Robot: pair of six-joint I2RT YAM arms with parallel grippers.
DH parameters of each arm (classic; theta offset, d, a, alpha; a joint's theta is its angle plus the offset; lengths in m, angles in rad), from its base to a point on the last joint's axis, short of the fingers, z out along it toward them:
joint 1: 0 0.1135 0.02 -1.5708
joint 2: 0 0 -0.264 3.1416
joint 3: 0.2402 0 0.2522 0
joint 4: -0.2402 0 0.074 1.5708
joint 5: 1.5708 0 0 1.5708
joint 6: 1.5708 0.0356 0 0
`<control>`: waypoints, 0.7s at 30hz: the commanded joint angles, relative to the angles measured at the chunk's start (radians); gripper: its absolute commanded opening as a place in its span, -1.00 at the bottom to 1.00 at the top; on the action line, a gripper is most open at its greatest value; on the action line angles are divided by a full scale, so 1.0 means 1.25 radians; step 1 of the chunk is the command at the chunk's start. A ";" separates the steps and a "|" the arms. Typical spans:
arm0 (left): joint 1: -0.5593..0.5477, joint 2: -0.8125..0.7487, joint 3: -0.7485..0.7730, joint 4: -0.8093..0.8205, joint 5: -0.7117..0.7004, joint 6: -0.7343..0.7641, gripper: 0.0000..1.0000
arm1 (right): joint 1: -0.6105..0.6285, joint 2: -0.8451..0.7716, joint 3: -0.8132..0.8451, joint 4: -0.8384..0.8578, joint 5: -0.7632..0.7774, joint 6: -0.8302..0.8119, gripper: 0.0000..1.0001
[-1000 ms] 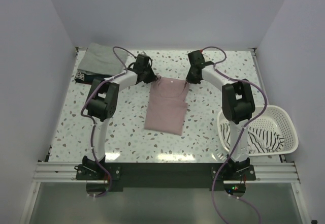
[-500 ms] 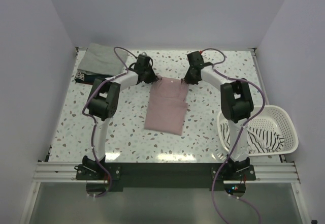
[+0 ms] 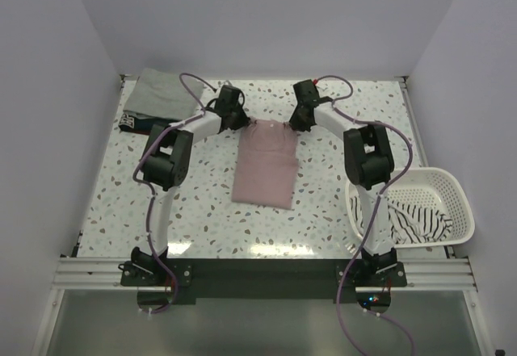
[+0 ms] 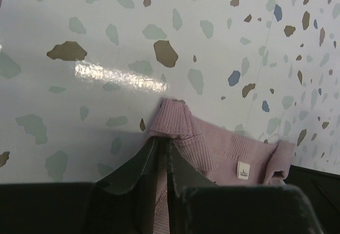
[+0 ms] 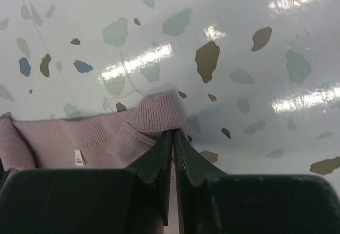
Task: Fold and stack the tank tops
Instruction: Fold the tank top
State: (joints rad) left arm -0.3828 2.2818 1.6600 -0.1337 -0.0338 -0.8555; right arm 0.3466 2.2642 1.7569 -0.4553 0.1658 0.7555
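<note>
– Top external: where's the dusty pink tank top (image 3: pixel 265 162)?
– Mid-table (image 3: pixel 186 203), folded narrow, straps toward 12 o'clock.
– Grippers?
– Left gripper (image 4: pixel 163 145) pinches the 11 o'clock strap, right gripper (image 5: pixel 173 136) the 1 o'clock one.
– Others?
– Striped tank top (image 3: pixel 416 220) in the basket (image 3: pixel 455 194) at 4 o'clock. Grey-green top (image 3: pixel 161 90), seemingly overlapping a navy top (image 3: pixel 132 120), at 10.

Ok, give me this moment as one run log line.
left gripper: shut on pink tank top strap | right gripper: shut on other strap | striped top: in basket
</note>
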 commanded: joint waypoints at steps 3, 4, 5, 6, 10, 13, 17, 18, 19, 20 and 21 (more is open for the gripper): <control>0.001 0.057 0.072 0.012 -0.038 -0.013 -0.66 | 0.001 0.069 0.089 -0.057 0.050 -0.028 -0.81; 0.002 0.067 0.076 0.020 -0.031 -0.009 -0.63 | 0.000 0.075 0.094 -0.054 0.054 -0.032 -0.81; 0.002 0.069 0.078 0.048 -0.023 0.002 -0.55 | 0.000 0.075 0.098 -0.048 0.053 -0.042 -0.81; 0.001 0.068 0.078 0.064 -0.017 0.009 -0.51 | 0.000 0.070 0.095 -0.032 0.048 -0.052 -0.81; 0.001 0.036 0.069 0.157 0.011 0.040 -0.27 | 0.000 0.056 0.130 -0.006 0.031 -0.102 -0.62; 0.003 0.003 0.071 0.188 0.012 0.055 -0.08 | 0.000 0.050 0.193 -0.048 0.051 -0.132 -0.49; 0.013 -0.059 0.062 0.205 0.020 0.074 0.09 | 0.000 0.000 0.240 -0.092 0.077 -0.152 -0.42; 0.014 -0.077 0.043 0.205 0.022 0.078 0.10 | 0.000 -0.016 0.234 -0.096 0.085 -0.153 -0.39; 0.014 -0.117 0.029 0.205 0.020 0.081 0.12 | 0.001 -0.032 0.226 -0.101 0.087 -0.154 -0.33; 0.014 -0.141 0.011 0.201 0.014 0.083 0.15 | 0.001 -0.053 0.196 -0.100 0.091 -0.152 -0.31; 0.014 -0.166 -0.034 0.199 0.006 0.081 0.16 | 0.001 -0.092 0.179 -0.101 0.092 -0.150 -0.29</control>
State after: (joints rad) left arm -0.3771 2.2402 1.6726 0.0467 -0.0139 -0.7887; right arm 0.3466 2.2944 2.0033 -0.5346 0.2413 0.5953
